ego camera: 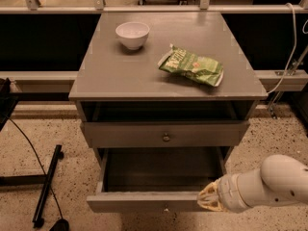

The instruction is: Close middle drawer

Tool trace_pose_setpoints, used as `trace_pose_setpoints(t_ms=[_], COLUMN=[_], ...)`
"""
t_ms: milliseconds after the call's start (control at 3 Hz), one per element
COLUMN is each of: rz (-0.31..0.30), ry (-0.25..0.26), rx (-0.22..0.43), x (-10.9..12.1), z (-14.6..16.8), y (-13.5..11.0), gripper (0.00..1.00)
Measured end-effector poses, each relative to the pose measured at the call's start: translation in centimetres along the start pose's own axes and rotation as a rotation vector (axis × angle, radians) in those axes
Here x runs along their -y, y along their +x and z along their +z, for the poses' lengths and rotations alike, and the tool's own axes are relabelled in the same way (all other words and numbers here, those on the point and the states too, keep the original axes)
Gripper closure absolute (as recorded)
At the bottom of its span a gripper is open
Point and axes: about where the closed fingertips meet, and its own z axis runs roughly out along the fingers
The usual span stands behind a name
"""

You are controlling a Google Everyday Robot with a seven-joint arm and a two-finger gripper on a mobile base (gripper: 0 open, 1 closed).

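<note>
The middle drawer [144, 202] is a grey wooden box pulled far out of the cabinet, with its empty inside showing. Its low front panel faces me, and its small knob [166, 209] is barely visible at the panel's lower edge. My gripper [210, 202], pale yellow at the end of a white arm [274, 182], sits at the right end of that front panel, against or just in front of it. It holds nothing that I can see.
Above the open drawer is a taller grey drawer front with a brass knob [166, 137], and above that an open slot. On the cabinet top [110, 76] stand a white bowl [132, 34] and a green snack bag [192, 65]. A black stand and cable [45, 186] lie on the floor at the left.
</note>
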Motion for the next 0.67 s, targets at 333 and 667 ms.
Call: trace_pose_setpoints(t_ms=[333,667], rz=[0.004,0.027], ry=[-0.074,-0.085], rx=[-0.023,-0.037], x=[-3.7,-5.9], z=[4.6,8.3], y=[3.6,6.8], gripper=[1.0,1.0])
